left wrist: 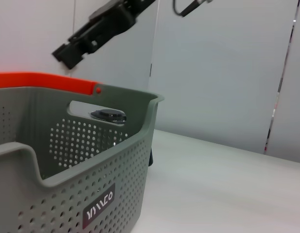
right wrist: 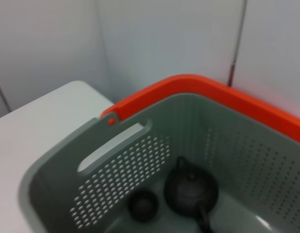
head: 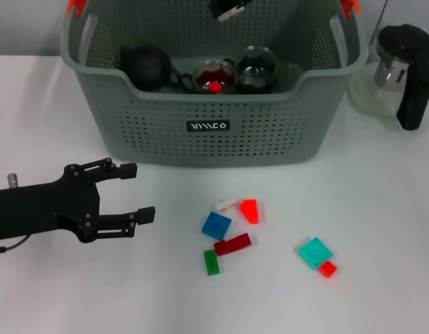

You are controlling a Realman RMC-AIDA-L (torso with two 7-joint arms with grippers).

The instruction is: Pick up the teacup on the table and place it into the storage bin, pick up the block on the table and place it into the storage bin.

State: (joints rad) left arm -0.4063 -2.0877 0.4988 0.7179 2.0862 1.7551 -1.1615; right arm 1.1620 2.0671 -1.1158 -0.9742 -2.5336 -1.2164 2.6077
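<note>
The storage bin (head: 270, 142) stands at the back of the white table. The right wrist view looks down into it: a small dark teacup (right wrist: 142, 204) sits on its floor beside a black teapot (right wrist: 191, 189). Several blocks lie in front of the bin: blue (head: 216, 225), dark red (head: 232, 244), green (head: 211, 261), white (head: 226, 204), orange-red (head: 249, 210), teal (head: 316, 252) and small red (head: 328, 268). My left gripper (head: 141, 192) hovers open and empty left of the blocks. High over the bin hangs my right gripper (head: 228, 8), also seen from the left wrist (left wrist: 72, 48).
Two glass cups (head: 215, 75) (head: 256, 69) and the black teapot (head: 148, 66) crowd the back of the bin. A glass pitcher (head: 398, 73) with a black lid and handle stands on the table right of the bin.
</note>
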